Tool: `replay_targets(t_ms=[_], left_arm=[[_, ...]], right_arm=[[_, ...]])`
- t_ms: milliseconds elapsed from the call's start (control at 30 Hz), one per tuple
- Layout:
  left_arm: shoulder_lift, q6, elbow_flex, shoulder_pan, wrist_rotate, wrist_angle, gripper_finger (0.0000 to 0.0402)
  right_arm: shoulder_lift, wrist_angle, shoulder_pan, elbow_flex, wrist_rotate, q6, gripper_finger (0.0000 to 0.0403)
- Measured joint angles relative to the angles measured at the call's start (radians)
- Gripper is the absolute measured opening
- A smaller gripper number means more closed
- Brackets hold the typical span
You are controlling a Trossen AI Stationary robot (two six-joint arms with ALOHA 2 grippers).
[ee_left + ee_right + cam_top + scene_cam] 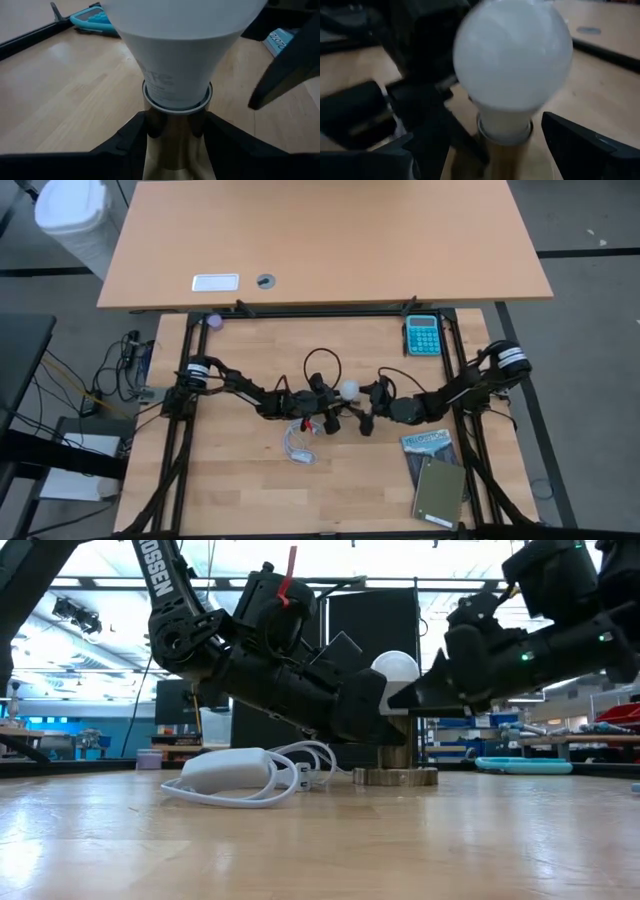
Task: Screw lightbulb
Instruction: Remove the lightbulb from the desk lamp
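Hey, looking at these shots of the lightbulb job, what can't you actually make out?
- Lightbulb screw base: hidden inside the socket; how far it is threaded in cannot be told in any view.
- Print on the bulb neck, left wrist view: too faint to read.
- Left pincer fingertips: low view, hidden behind the arm.
- Right pincer: right wrist view, its fingers are cut off by the edges.
- Socket cord's far end: not traceable.

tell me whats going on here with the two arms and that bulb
The lightbulb stands upright in a brass-coloured socket mid-table. The left gripper is shut on the socket, just under the bulb's neck. The right gripper is open around the bulb, not gripping it. A white corded adapter lies beside them.
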Motion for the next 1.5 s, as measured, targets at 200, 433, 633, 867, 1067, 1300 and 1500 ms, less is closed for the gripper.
replay_targets(t_ms=[200, 433, 633, 867, 1067, 1300, 1500], left_arm=[[0.000, -0.020, 0.000, 0.000, -0.001, -0.010, 0.0170], [0.000, -0.020, 0.000, -0.001, -0.002, -0.012, 0.0170], [0.000, -0.021, 0.000, 0.000, -0.005, -0.016, 0.0170], [0.000, -0.020, 0.000, -0.001, -0.002, -0.014, 0.0170], [0.000, -0.019, 0.000, -0.001, 0.001, -0.014, 0.0170], [0.000, -0.018, 0.000, -0.001, 0.001, -0.013, 0.0170], [0.000, -0.018, 0.000, -0.001, 0.001, -0.014, 0.0170]], right_arm=[[0.075, 0.166, 0.001, -0.004, 0.057, -0.046, 0.0300], [0.091, 0.176, 0.007, -0.017, 0.082, -0.060, 0.0259], [0.027, 0.181, 0.016, -0.095, 0.173, -0.070, 0.0233], [-0.021, 0.184, 0.013, -0.151, 0.133, -0.013, 0.0229], [-0.013, 0.173, 0.006, -0.123, -0.015, -0.026, 0.0239], [-0.013, 0.139, -0.078, -0.079, -0.123, -0.040, 0.0287], [-0.013, 0.080, -0.117, -0.061, -0.141, -0.035, 0.0308]])
